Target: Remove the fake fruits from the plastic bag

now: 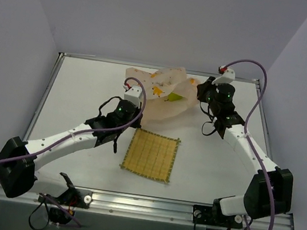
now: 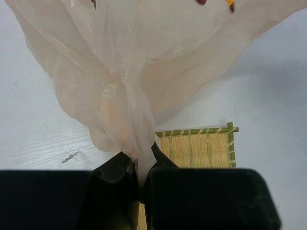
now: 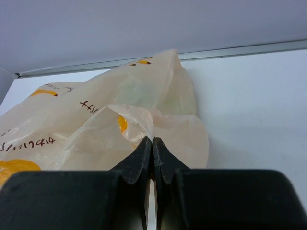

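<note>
Plastic bag [image 1: 161,107] between my claws
My left claw [image 2: 143,160] and right claw [image 3: 152,143] each pinch its thin film tight.

lab test cell: plain grey walls [image 1: 156,17], metal-framed white table [image 1: 82,90].

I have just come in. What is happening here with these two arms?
A robot holds a plastic bag from two sides. The left tool pinches a gathered piece of it, and the right tool is shut on a fold. A green shape shows through the plastic, so fruit seems to be inside; none lies outside. A yellow mat lies in front.
</note>
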Robot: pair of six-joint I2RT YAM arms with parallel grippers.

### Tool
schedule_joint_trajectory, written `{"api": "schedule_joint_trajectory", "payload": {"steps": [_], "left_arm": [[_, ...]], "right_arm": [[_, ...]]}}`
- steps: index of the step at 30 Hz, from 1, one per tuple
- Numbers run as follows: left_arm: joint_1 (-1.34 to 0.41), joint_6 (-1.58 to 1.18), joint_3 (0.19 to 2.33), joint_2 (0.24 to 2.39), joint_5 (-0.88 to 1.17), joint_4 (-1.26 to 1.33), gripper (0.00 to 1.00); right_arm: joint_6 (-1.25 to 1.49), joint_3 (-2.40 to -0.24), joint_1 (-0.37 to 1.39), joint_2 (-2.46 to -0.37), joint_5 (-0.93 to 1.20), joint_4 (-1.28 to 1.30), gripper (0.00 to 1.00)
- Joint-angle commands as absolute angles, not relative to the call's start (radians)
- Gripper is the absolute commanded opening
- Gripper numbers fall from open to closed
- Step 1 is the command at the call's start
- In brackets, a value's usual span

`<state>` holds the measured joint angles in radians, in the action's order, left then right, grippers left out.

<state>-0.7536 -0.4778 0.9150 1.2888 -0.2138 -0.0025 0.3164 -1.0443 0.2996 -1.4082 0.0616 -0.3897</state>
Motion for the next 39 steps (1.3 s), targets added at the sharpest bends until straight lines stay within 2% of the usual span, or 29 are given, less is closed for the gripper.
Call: {"api": "schedule_joint_trajectory", "payload": {"steps": [1,6,9,14,15,16,18,19,20,24,26,27,28,30,31,35,39], "left_arm": [[-0.794,-0.474,0.971,1.264,-0.209,0.002,0.02],[-0.877,-0.515,0.948,1.278,-0.192,0.02,0.02],[-0.894,-0.526,0.951,1.292,-0.187,0.054,0.02],[-0.902,-0.543,1.003,1.359,-0.137,0.089,0.02],[-0.905,-0.546,1.012,1.373,-0.129,0.1,0.02],[-0.907,-0.552,1.02,1.39,-0.112,0.107,0.02],[-0.91,-0.558,1.054,1.434,-0.098,0.127,0.02],[-0.91,-0.561,1.064,1.448,-0.086,0.135,0.02],[-0.91,-0.564,1.075,1.466,-0.083,0.147,0.02],[-0.91,-0.571,1.107,1.479,-0.074,0.178,0.02],[-0.91,-0.568,1.124,1.477,-0.066,0.175,0.02],[-0.908,-0.569,1.127,1.476,-0.066,0.176,0.02],[-0.908,-0.566,1.129,1.473,-0.064,0.178,0.02],[-0.908,-0.568,1.124,1.465,-0.066,0.183,0.02],[-0.908,-0.574,1.12,1.462,-0.067,0.192,0.02],[-0.908,-0.577,1.12,1.462,-0.057,0.195,0.02],[-0.908,-0.578,1.117,1.467,-0.048,0.195,0.02]], "right_arm": [[0.356,-0.981,0.288,-1.338,-0.053,-0.41,0.0],[0.364,-0.919,0.239,-1.292,-0.112,-0.41,0.0],[0.373,-0.956,0.154,-1.336,-0.019,-0.394,0.0],[0.388,-1.023,0.029,-1.395,0.112,-0.339,0.07],[0.39,-1.016,0.029,-1.379,0.11,-0.339,0.1],[0.39,-1.009,0.029,-1.362,0.109,-0.334,0.19],[0.4,-0.982,0.037,-1.304,0.124,-0.331,0.29],[0.406,-0.971,0.044,-1.286,0.126,-0.315,0.41],[0.414,-0.959,0.051,-1.238,0.126,-0.302,0.45],[0.402,-0.865,0.112,-1.059,0.053,-0.25,0.48],[0.391,-0.833,0.149,-0.95,0.026,-0.204,0.42],[0.399,-0.821,0.162,-0.921,0.031,-0.196,0.35],[0.411,-0.807,0.182,-0.898,0.063,-0.201,0.21],[0.445,-0.749,0.27,-0.868,0.083,-0.224,0.05],[0.474,-0.724,0.308,-0.871,0.063,-0.27,0.0],[0.492,-0.649,0.509,-0.992,-0.07,-0.382,0.0],[0.503,-0.624,0.531,-1.133,-0.136,-0.625,0.02]]}}
